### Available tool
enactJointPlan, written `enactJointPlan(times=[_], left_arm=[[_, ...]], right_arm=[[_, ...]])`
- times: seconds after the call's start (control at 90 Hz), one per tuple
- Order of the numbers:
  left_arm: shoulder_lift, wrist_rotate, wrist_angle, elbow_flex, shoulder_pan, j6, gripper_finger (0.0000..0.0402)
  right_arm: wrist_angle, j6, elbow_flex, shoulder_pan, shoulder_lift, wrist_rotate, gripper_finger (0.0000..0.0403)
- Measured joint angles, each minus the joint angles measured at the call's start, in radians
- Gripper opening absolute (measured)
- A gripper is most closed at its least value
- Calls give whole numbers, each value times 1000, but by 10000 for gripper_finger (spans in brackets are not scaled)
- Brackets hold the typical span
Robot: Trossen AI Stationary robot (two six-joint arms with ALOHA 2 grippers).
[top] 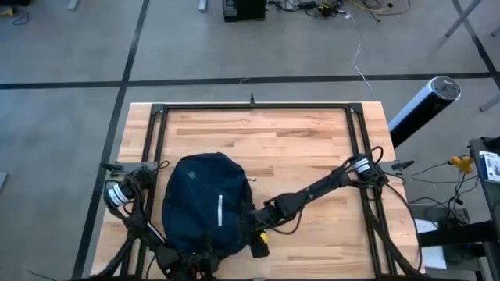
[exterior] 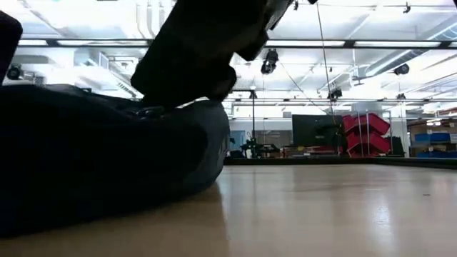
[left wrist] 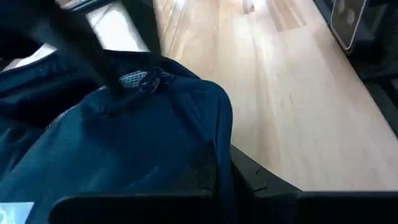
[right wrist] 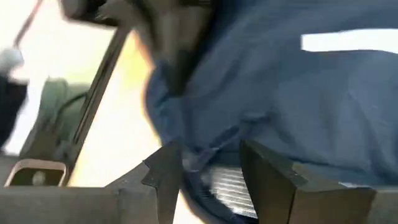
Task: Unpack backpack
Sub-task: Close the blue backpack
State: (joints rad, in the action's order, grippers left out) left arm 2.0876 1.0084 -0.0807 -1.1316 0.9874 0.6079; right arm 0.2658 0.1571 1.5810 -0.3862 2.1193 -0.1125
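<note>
Both grippers at the backpack's near end

The backpack (top: pixel 207 204) lies on the wooden surface (top: pixel 305 140), left of centre. The right gripper (right wrist: pixel 208 165) stands partly open, fingers straddling a fold of navy fabric and zipper, seemingly touching it. The left gripper (top: pixel 191 261) is at the bag's near edge; I cannot tell its opening.

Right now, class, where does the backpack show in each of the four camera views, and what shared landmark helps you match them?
High view: the backpack lies at the table's near left, between both arms.
Low view: dark mass filling the left.
Left wrist view: fills the lower left, zipper pull uppermost.
Right wrist view: blue fabric across the upper right, just beyond the right gripper, whose jaws are apart.
Shared landmark: the wooden table.
</note>
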Motion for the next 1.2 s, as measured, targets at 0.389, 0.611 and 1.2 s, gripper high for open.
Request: enactJointPlan(times=[0.389,0.611,1.2], left_arm=[[0,0,-1,1,-9,7,0],[0,1,-1,1,-9,14,0],[0,-29,-6,3,35,90,0]], right_arm=[[-10,-91,0,-13,56,116,101],[-18,-96,0,-11,56,119,13],[-7,-229,-2,-57,-55,420,0]])
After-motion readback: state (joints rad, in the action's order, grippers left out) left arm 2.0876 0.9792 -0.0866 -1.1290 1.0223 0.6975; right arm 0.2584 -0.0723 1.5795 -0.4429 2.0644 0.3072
